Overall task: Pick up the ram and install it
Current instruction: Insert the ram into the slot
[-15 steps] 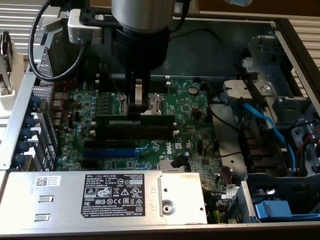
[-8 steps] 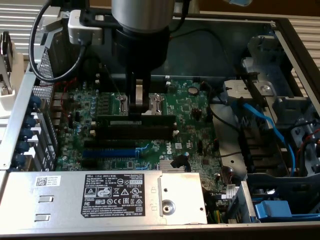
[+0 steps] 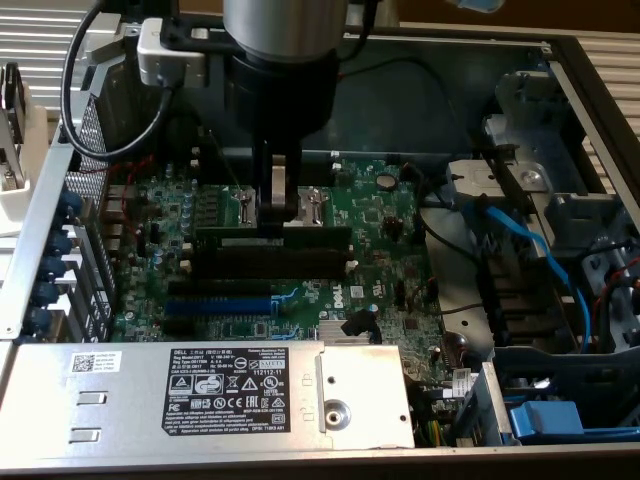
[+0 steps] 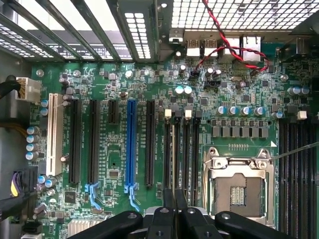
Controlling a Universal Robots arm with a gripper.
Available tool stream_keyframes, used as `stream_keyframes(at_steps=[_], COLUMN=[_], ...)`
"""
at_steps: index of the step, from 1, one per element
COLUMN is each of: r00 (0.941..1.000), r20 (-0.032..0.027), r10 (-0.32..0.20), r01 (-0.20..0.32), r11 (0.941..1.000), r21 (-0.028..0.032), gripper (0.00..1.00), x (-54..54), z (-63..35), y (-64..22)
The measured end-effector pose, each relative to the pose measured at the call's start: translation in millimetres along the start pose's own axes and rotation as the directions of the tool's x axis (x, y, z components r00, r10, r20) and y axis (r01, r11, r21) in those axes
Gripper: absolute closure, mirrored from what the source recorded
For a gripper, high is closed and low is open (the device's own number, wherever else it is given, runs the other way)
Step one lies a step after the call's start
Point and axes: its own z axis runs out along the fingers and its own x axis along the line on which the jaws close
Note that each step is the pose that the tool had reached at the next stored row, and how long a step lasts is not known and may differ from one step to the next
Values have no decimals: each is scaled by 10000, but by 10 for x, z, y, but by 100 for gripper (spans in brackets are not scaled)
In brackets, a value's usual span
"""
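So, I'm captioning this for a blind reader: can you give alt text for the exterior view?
A robot gripper reaches down into an open computer case, closed on the middle of the ram, a long dark-green stick held at the black memory slots of a green motherboard. A blue expansion slot lies nearby.

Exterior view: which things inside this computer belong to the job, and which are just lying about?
Job: ram; black memory slots; gripper, shut on the ram.
Lying about: blue expansion slot; power supply; blue cable; processor socket.
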Motion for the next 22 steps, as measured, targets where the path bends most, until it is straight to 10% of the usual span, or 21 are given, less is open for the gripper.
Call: stream_keyframes(at_steps=[22], r00=[10000], r20=[-89], r10=[7], r01=[-6], r11=[10000], r21=[64], gripper=[88], x=[-2], z=[83], y=[38])
